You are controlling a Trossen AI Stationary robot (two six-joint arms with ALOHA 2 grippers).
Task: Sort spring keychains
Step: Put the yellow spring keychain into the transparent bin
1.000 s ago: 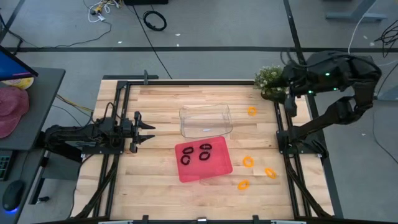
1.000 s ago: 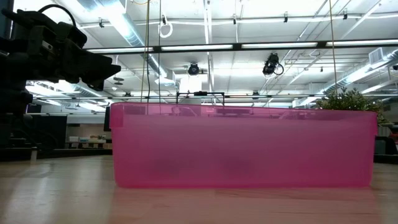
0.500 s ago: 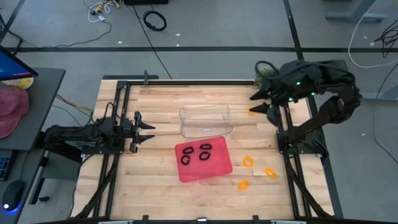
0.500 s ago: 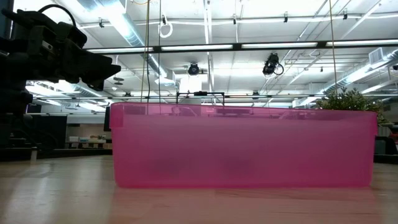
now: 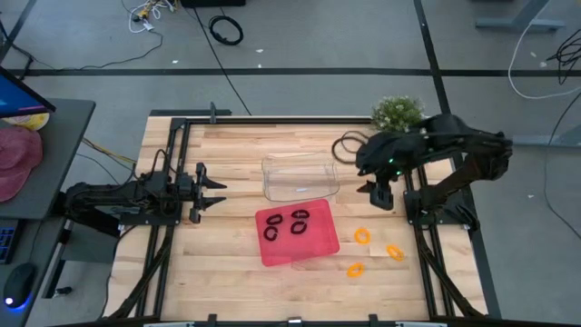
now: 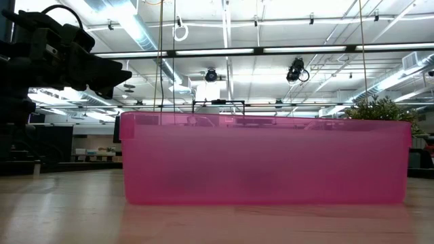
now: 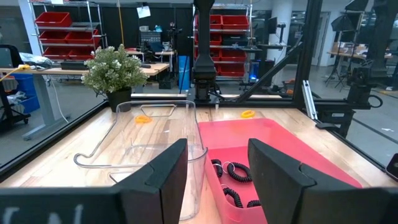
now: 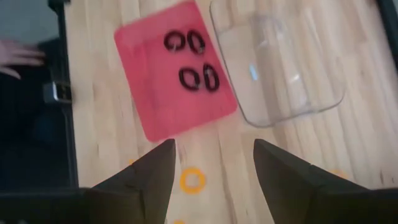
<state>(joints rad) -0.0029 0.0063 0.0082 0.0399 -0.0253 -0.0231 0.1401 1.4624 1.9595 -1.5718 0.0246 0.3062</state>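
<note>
Currently your right gripper is hovering with fingers apart and empty near the clear tray — orange spring keychains are lying near-right; descending off-centre risks nudging one away.

Four keychains lie in the tray, beside the clear bin.

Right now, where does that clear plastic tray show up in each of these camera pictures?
High view: clear tray at the table's middle, just behind the red tray.
Low view: not visible; the red tray's wall fills the picture.
Left wrist view: clear tray beside the red tray.
Right wrist view: clear tray beside the red tray.
Shared landmark: the red tray.
</note>
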